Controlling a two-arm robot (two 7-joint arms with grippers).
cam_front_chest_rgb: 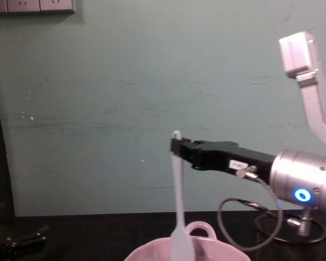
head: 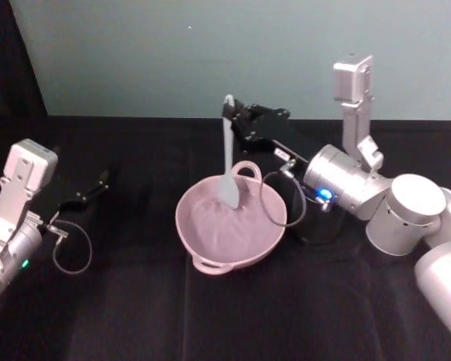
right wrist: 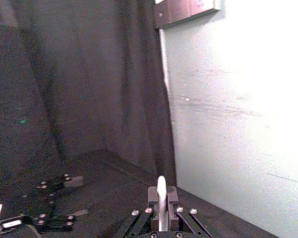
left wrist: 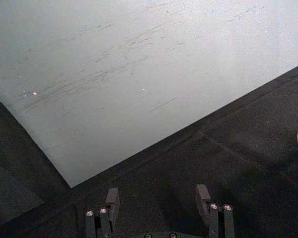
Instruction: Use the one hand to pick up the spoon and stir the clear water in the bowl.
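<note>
The pale pink bowl [head: 203, 242] stands mid-table, its rim also low in the chest view [cam_front_chest_rgb: 206, 247]. My right gripper [head: 231, 114] hangs above the bowl's far side, shut on the top of the white spoon [head: 227, 150]. The spoon hangs upright with its flat blade down inside the bowl. From the chest the right gripper [cam_front_chest_rgb: 178, 148] holds the spoon [cam_front_chest_rgb: 179, 201] the same way. The handle tip [right wrist: 161, 191] pokes out between the closed fingers. The clear water cannot be told apart from the pink inside. My left gripper [head: 98, 184] rests open at the left, away from the bowl.
A black wire-mesh cup [head: 316, 222] stands right of the bowl, under my right wrist. A grey cable loop [head: 274, 203] hangs over the bowl's right rim. The black table stretches wide in front and to the left; a pale wall closes the back.
</note>
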